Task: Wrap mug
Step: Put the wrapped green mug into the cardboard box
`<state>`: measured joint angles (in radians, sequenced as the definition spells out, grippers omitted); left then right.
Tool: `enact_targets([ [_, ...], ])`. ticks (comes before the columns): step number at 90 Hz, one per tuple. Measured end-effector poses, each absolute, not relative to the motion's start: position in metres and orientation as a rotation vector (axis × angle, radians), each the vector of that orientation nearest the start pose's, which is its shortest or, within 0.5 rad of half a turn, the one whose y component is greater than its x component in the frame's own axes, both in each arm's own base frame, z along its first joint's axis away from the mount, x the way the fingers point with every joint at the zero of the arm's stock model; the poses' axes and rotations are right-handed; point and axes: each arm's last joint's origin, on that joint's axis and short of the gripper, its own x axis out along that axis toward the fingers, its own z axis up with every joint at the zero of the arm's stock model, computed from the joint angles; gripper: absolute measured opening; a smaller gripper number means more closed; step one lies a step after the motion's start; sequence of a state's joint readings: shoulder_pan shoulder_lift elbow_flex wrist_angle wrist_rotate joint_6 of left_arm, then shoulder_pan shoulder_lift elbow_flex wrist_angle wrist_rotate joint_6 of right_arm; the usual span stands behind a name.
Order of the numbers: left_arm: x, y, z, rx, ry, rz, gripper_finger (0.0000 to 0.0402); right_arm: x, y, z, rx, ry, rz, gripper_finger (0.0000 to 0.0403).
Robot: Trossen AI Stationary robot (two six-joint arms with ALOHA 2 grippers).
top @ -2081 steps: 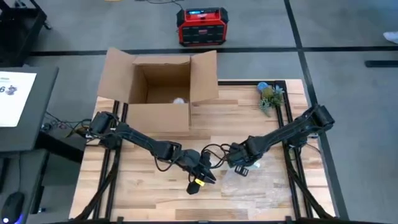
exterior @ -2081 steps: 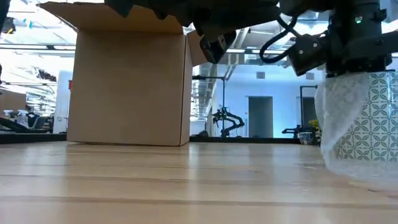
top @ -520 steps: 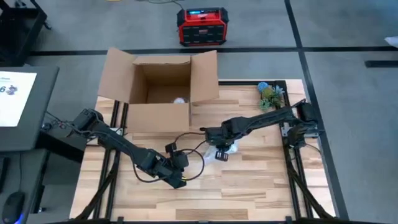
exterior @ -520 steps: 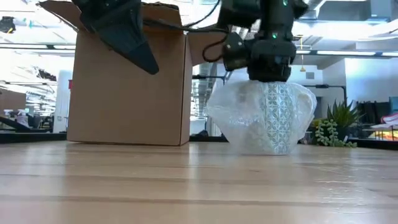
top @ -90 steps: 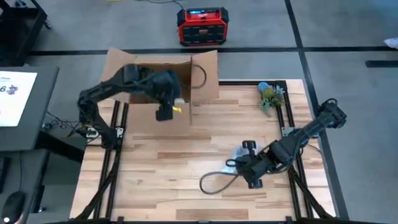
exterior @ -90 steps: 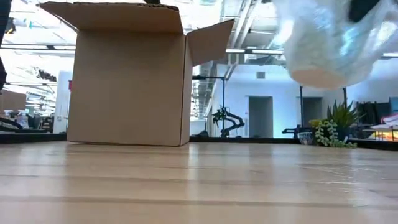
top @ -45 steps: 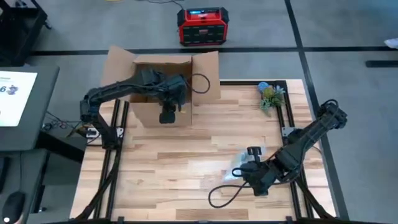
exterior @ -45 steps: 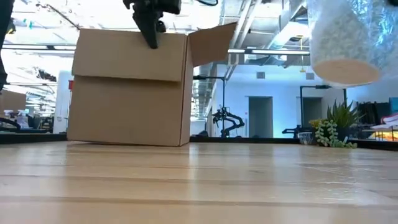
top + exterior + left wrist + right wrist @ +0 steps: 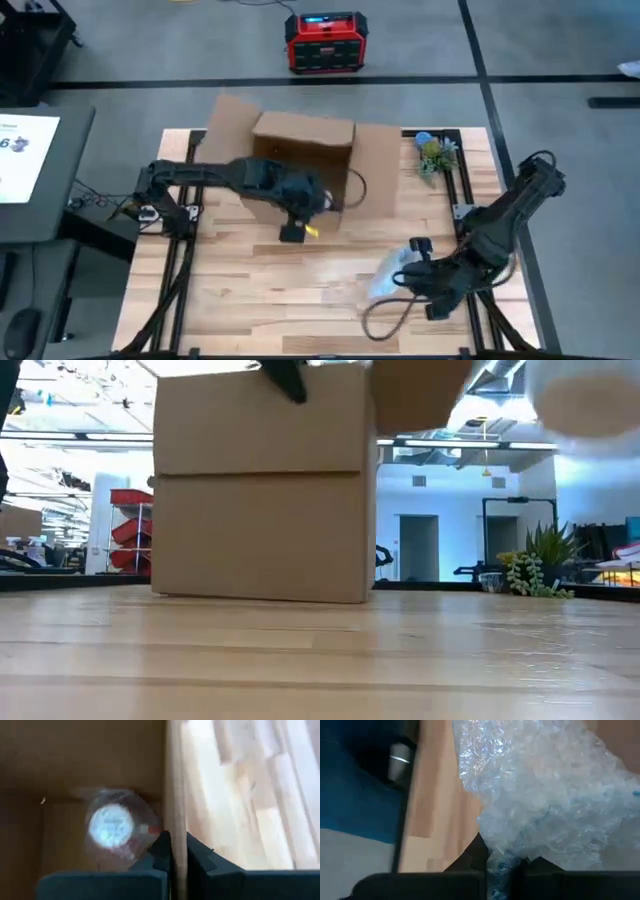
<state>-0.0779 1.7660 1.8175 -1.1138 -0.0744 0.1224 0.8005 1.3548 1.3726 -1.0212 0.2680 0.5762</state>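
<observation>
The open cardboard box (image 9: 300, 160) stands on its bottom on the far middle of the table. My left gripper (image 9: 293, 230) is shut on its near wall. Inside the box lies a round wrapped thing (image 9: 112, 826). The mug, bundled in clear bubble wrap (image 9: 385, 278), hangs over the table's near right part with my right gripper (image 9: 412, 268) shut on the wrap. In the low view only the bundle's blurred bottom (image 9: 585, 400) shows, above the table. My left gripper holds the top edge of the box's near wall (image 9: 175, 820), one finger (image 9: 161, 851) inside the box and one outside. The fingers come from above, pointing down. The box stands upright with its bottom on the table. My right gripper pinches gathered bubble wrap (image 9: 507, 857) between its two fingers; several layers are bunched there. The mug itself is hidden in the wrap. The bundle is lifted clear of the table.
A small potted plant (image 9: 433, 152) stands at the far right corner. A loop of the right arm's cable (image 9: 385, 318) hangs near the front edge. A red power unit (image 9: 324, 40) sits on the floor beyond the table. Bare wood (image 9: 240, 290) lies at the near left.
My left gripper has come down onto the box's near wall, taken hold of it, and drawn the box toward the table's right and near edges; the box has slid along and stayed upright. My right gripper has carried the wrapped mug a little toward the near edge, clear of the table.
</observation>
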Motion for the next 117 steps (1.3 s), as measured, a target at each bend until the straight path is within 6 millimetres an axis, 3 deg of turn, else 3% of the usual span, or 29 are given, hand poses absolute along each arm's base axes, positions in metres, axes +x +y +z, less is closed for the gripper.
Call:
enact_targets([
  [20, 0.379, -0.048, 0.345, 0.195, 0.939, -0.101, 0.0014, 0.163, 0.187, 0.411, -0.115, 0.657, 0.473, 0.0010],
  [40, 0.380, -0.055, 0.376, 0.173, 0.817, -0.137, 0.0028, 0.167, 0.170, 0.457, -0.261, 0.453, 0.359, 0.0009],
  [58, 0.379, -0.054, 0.396, 0.209, 0.745, -0.146, 0.0064, 0.176, 0.141, 0.489, -0.241, 0.347, 0.235, 0.0009],
  [75, 0.376, -0.055, 0.399, 0.211, 0.741, -0.164, 0.0124, 0.190, 0.117, 0.496, -0.206, 0.343, 0.176, 0.0008],
  [90, 0.380, -0.056, 0.392, 0.216, 0.781, -0.161, 0.0164, 0.192, 0.117, 0.495, -0.182, 0.359, 0.279, 0.0009],
  [107, 0.375, -0.061, 0.396, 0.194, 0.774, -0.162, 0.0182, 0.191, 0.116, 0.488, -0.162, 0.425, 0.285, 0.0010],
  [117, 0.360, -0.064, 0.414, 0.156, 0.718, -0.160, 0.0182, 0.205, 0.112, 0.477, -0.167, 0.484, 0.236, 0.0010],
])
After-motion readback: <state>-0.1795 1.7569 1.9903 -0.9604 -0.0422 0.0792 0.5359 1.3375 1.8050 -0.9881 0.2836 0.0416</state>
